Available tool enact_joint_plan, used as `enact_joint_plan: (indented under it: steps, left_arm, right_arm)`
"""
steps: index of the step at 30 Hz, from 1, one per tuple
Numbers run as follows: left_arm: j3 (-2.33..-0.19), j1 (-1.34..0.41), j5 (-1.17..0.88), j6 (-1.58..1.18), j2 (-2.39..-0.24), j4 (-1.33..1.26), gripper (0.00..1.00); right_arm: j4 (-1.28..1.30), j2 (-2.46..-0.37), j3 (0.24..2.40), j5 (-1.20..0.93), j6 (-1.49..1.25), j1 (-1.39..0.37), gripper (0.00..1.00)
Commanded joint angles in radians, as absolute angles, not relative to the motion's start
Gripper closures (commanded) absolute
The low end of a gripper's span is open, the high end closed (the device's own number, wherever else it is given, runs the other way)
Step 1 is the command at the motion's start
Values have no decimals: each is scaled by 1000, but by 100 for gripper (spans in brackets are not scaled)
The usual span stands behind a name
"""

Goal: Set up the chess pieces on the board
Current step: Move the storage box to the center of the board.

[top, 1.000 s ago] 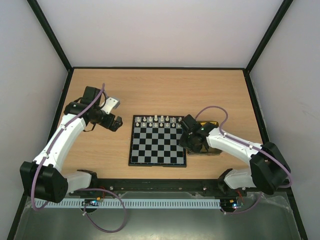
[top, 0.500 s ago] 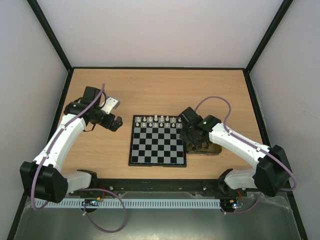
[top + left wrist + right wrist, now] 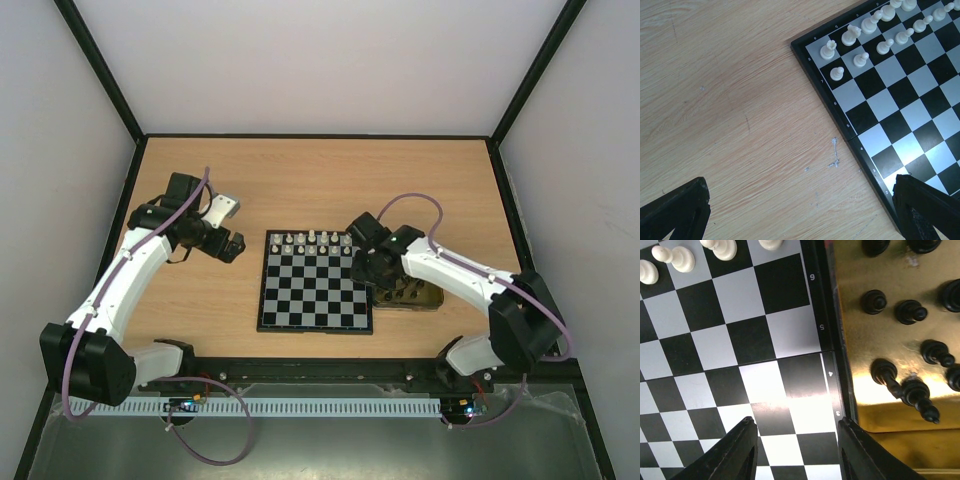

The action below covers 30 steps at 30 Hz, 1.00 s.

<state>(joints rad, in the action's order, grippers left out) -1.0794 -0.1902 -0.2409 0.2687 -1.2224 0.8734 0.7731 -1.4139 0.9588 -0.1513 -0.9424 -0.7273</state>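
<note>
Beneath right gripper (image 3: 799, 452): board (image 3: 740, 340) edge, tray (image 3: 855, 335) rim alongside. Jaws partly open, nothing between them. Ahead of it, white pieces (image 3: 682, 259) stand in board's far two rows; that side appears largely done, though arm hides some squares. On its tray side, black pieces (image 3: 905, 390) sit loose in tray, those in view upright; none seen on board. Judged roughly half complete: black ranks all remain. Left gripper (image 3: 800, 215) wide open, empty, over table (image 3: 730, 100) beside board corner.
</note>
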Motion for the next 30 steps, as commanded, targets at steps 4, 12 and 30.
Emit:
enact_joint_plan:
  steps: [4, 12, 30]
  left_arm:
    - [-1088, -185, -224, 264, -1201, 887, 1]
    - [-1088, -184, -222, 265, -1203, 889, 1]
    - [-1083, -185, -226, 262, -1209, 881, 1]
  right_arm:
    - [720, -1480, 991, -164, -913, -734, 57]
    - [721, -1485, 962, -132, -912, -731, 57]
    - [741, -1428, 913, -90, -919, -687, 57]
